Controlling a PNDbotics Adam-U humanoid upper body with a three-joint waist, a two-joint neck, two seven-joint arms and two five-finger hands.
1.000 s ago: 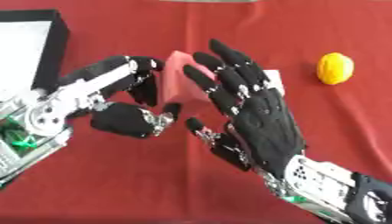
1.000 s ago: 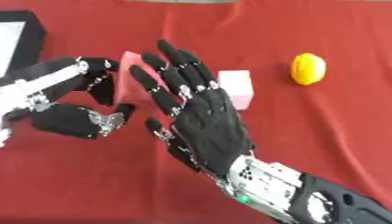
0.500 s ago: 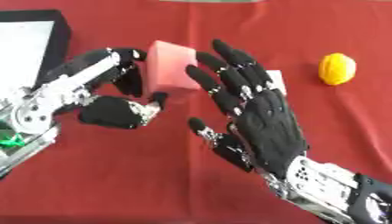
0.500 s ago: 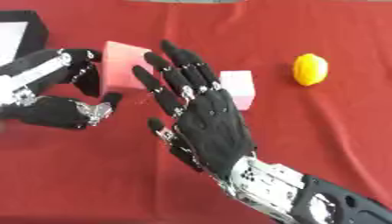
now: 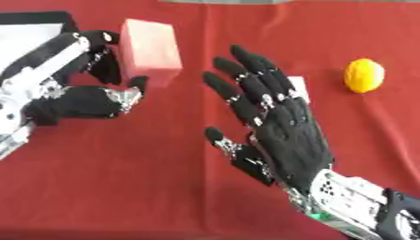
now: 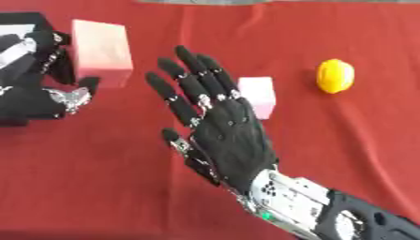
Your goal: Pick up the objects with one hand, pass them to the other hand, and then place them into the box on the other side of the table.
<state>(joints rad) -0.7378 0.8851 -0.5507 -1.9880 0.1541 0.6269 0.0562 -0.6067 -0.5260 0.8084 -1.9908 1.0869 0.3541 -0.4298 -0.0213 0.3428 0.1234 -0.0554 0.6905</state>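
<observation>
A: The left hand (image 5: 78,89) has its fingers and thumb clamped on the pink block (image 5: 151,50), held up over the red counter (image 5: 147,187) just beside the box (image 5: 37,21) at the left edge.

B: And the right hand (image 6: 221,133)?

A: Fingers straight and spread, holding nothing, well apart from the block.

B: What could go wrong?

A: The thumb looks to catch only the block's lower corner. If the block tilts while it is carried toward the box, I think it could slip and land on the counter short of the rim.

B: Do the two views differ?

A: The right eye view shows the small pale cube (image 6: 258,95) plainly; in the left eye view the right hand hides most of it. The left eye view shows more of the box. The lemon (image 6: 335,76) shows in both.
</observation>
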